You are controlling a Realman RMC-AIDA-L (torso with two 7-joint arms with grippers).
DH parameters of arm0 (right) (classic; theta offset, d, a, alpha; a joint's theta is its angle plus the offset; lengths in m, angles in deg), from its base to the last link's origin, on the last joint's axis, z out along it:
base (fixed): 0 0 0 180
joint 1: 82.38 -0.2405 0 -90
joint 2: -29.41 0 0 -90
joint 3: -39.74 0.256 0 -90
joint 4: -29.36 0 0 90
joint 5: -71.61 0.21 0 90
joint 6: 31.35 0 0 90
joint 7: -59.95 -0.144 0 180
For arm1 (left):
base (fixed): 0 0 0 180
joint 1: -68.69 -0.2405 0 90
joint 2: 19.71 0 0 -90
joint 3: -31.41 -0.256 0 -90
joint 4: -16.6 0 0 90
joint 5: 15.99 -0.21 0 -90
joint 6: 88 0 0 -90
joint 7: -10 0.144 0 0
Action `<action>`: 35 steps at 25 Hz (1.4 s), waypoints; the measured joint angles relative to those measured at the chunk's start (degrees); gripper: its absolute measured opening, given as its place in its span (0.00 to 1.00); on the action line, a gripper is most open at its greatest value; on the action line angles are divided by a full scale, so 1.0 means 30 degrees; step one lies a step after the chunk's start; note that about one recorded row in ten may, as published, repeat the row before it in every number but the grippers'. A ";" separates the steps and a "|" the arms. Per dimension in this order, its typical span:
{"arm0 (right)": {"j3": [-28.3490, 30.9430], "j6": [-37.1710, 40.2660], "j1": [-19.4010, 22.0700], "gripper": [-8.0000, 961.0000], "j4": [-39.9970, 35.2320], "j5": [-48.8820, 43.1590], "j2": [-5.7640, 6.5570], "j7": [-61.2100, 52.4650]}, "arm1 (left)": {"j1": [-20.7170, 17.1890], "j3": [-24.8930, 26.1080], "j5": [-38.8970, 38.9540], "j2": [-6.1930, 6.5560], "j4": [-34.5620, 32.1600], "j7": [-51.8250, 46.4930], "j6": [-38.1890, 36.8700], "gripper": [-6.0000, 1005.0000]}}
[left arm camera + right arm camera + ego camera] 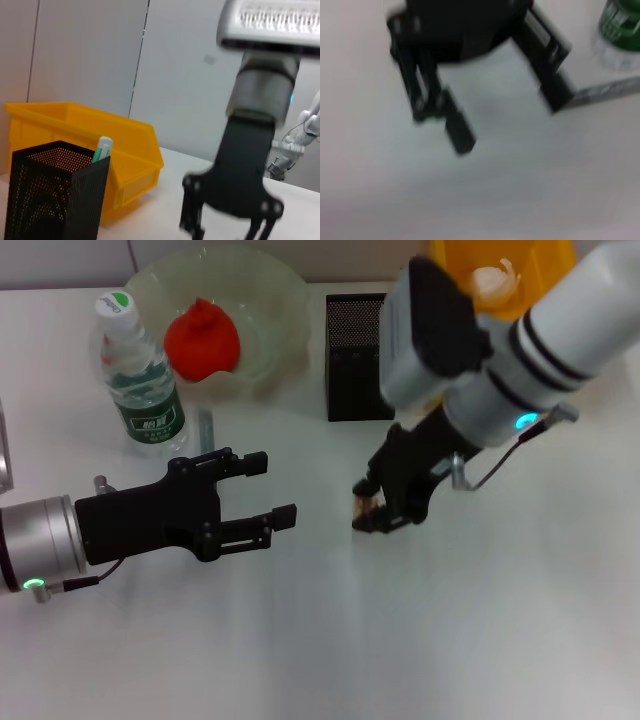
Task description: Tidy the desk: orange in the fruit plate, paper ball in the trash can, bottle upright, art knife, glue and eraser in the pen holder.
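- Looking down from the head camera, you see a white tabletop (pixel 420 640) that carries everything, with both arms reaching in over it.
- Your right arm comes in from the upper right. Its right hand (pixel 372 512) points down at the tabletop, in front of the pen holder, and its fingers are closed on a small beige block, the eraser (pixel 362 505), right at the surface.
- Your left arm comes in low from the left edge. Its left hand (pixel 272 490) hangs over the tabletop with its fingers spread wide and nothing between them, pointing toward the right hand.
- The fruit plate (pixel 275 295), pale green with a wavy rim, sits at the far left of centre, and the orange (pixel 203 340) lies inside it.
- The trash can (pixel 545 265), bright yellow, stands at the far right behind the right arm, and the white paper ball (pixel 493 282) lies inside it.
- The pen holder (pixel 355 360), a black mesh cup, stands between the plate and the trash can. The left wrist view shows a pale green-tipped item (pixel 102 148) sticking out of it.
- The bottle (pixel 140 380) stands upright just left of the plate, cap up.
- A thin grey stick (pixel 206 427) lies on the tabletop beside the bottle's base.
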 joint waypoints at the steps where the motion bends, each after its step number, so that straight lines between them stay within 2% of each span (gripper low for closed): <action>1: 0.0457 0.0597 0.0009 0.40 -0.0658 -0.0130 0.0043 -0.0403 | -0.0001 0.0006 -0.0001 0.0000 -0.0001 0.0000 -0.0003 0.78; 2: 0.1670 0.2020 0.0012 0.40 -0.2214 -0.0635 0.0084 -0.1204 | 0.0005 0.0006 -0.0001 0.0000 0.0000 0.0000 -0.0005 0.78; 3: 0.1670 0.2020 0.0012 0.40 -0.2214 -0.0635 0.0084 -0.1204 | 0.0005 0.0006 -0.0001 0.0000 0.0000 0.0000 -0.0005 0.78; 7: 0.4508 0.4026 0.0009 0.40 -0.5941 -0.1736 0.0103 -0.3130 | 0.0048 0.0006 -0.0002 -0.0045 0.0000 0.0000 -0.0005 0.78; 11: 0.5663 0.3660 -0.0008 0.40 -0.6948 -0.2160 0.0098 -0.4179 | 0.0055 0.0007 -0.0002 -0.0054 0.0000 -0.0001 -0.0004 0.78; 14: 0.6320 0.1953 -0.0051 0.40 -0.6554 -0.2292 0.0092 -0.4853 | 0.0061 0.0007 -0.0002 -0.0076 0.0000 0.0008 -0.0004 0.78; 18: 0.6223 0.0208 -0.0018 0.40 -0.5680 -0.2278 0.0047 -0.4961 | 0.0075 -0.0006 -0.0001 -0.0107 0.0000 0.0032 -0.0017 0.78; 27: 0.4835 -0.5249 -0.0472 0.40 -0.1837 -0.2315 0.0010 -0.4974 | 0.0143 -0.0033 -0.0035 -0.0119 0.0000 -0.0092 -0.0058 0.78; 35: 0.4036 -0.6804 -0.0724 0.40 -0.0584 -0.2233 -0.0022 -0.4895 | 0.0141 -0.0060 -0.0019 -0.0144 0.0000 -0.0091 -0.0062 0.78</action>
